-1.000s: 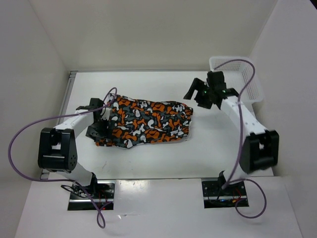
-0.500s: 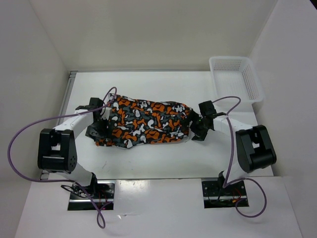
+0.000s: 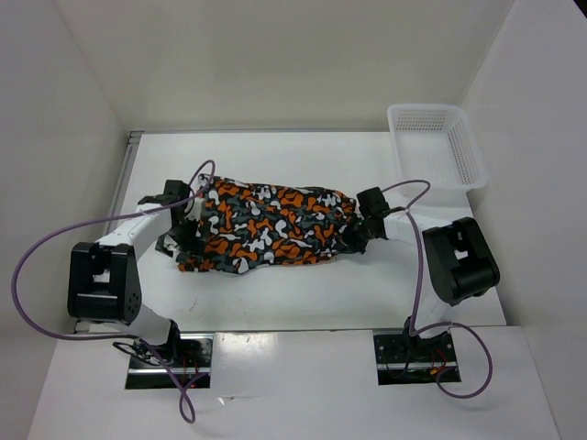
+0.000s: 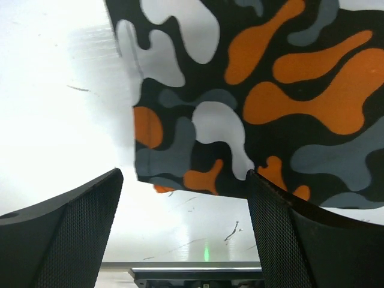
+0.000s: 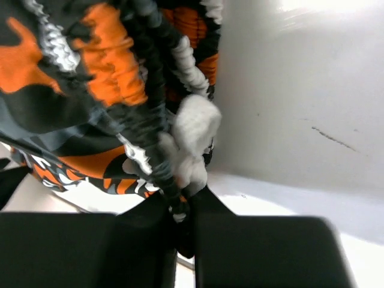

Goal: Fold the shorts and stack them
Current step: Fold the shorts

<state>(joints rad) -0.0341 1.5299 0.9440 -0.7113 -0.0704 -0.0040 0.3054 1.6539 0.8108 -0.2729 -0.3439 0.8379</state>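
Shorts (image 3: 271,225) lie mid-table with the long axis running left to right, scrunched elastic end pointing right, flat hem end left. Right gripper (image 5: 183,210) is pinched tight on that gathered edge. Left gripper (image 4: 185,177) is spread wide, with the hem corner between its fingers. White table (image 3: 275,293), plain white walls (image 3: 275,64), basket (image 3: 436,137) in the far right corner.

- The shorts (image 3: 266,227) are lying across the middle of the surface (image 3: 275,165).
- The left gripper (image 3: 180,242) is sitting at their left end, the right gripper (image 3: 352,238) touching their right end.
- The basket (image 3: 438,145) is standing in the far right corner, apart from the shorts.
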